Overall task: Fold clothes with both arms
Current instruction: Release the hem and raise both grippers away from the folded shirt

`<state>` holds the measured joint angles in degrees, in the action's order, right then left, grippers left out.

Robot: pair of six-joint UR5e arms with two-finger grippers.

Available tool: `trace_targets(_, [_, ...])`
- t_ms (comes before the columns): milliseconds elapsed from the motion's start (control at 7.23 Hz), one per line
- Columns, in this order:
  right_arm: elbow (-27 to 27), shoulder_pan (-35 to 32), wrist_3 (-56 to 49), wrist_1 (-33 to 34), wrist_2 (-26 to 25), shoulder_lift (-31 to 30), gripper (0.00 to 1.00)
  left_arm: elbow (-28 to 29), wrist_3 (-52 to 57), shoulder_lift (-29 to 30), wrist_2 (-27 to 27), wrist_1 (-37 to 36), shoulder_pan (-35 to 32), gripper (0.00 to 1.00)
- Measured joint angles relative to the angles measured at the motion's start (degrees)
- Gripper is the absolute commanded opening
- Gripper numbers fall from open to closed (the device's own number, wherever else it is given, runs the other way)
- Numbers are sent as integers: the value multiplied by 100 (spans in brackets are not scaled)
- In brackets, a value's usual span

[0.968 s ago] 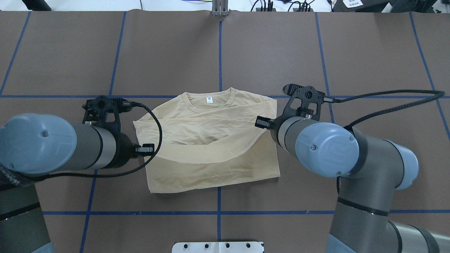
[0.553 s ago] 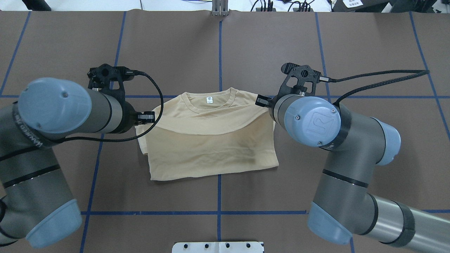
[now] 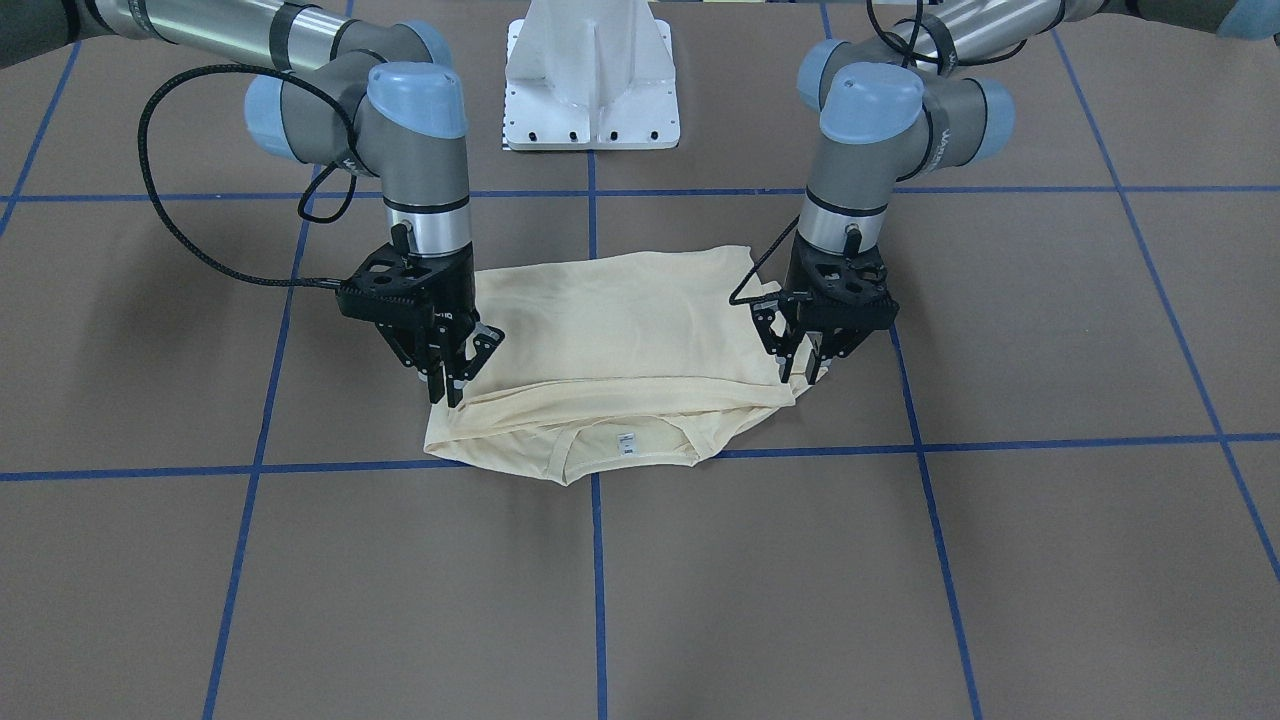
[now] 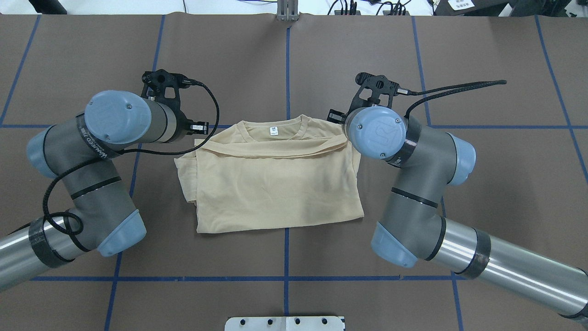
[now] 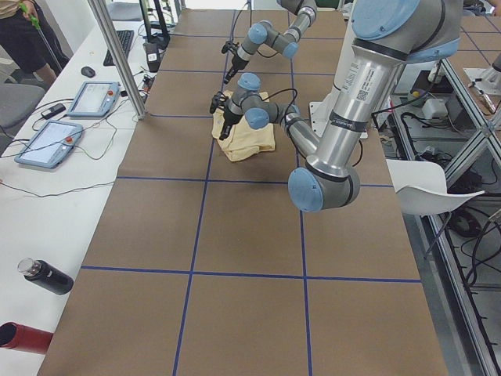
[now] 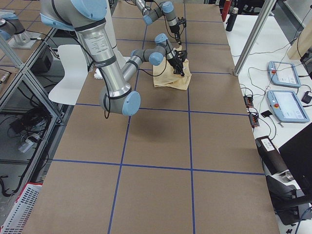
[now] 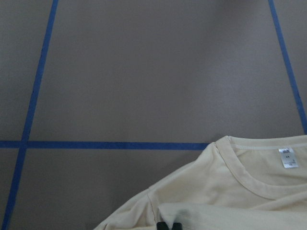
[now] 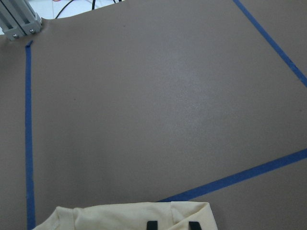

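Observation:
The pale cream-yellow T-shirt (image 4: 275, 184) lies doubled over on the brown table, its lower edge laid just short of the ribbed collar and white label (image 4: 274, 131). No print shows. My left gripper (image 3: 808, 368) is opening at the folded edge at the shirt's corner on my left, low over the table. My right gripper (image 3: 447, 388) is starting to open at the opposite corner of the same edge. In the overhead view both wrists hide the fingers. The left wrist view has the fingertips (image 7: 170, 225) on cloth beside the collar; in the right wrist view the fingertips (image 8: 172, 224) straddle the shirt (image 8: 134, 215).
Blue tape lines (image 4: 286, 69) grid the brown table. The white pedestal base (image 3: 590, 70) stands behind the shirt on the robot's side. An aluminium post (image 4: 287, 11) sits at the far edge. Tablets (image 5: 78, 98) and a bottle (image 5: 47, 276) lie on a side bench.
Both arms have carried the shirt's lower edge away from the robot, up toward the collar. The hanging fold has flattened over the body of the shirt.

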<state>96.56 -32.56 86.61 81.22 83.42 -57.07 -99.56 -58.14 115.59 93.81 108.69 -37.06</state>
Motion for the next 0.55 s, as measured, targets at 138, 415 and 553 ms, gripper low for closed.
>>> trace_targets(138, [62,-246,-272,-16,596,9,100,-109,354,-75,85,73,-68,100])
trace_targets(415, [386,-503,-877,-48,1184,-263,100,-649,565,-558,427,121,-77,100])
trace_targets(553, [531,-528,-981,-82,1238,-413,100,-855,364,-877,524,251,34,100])
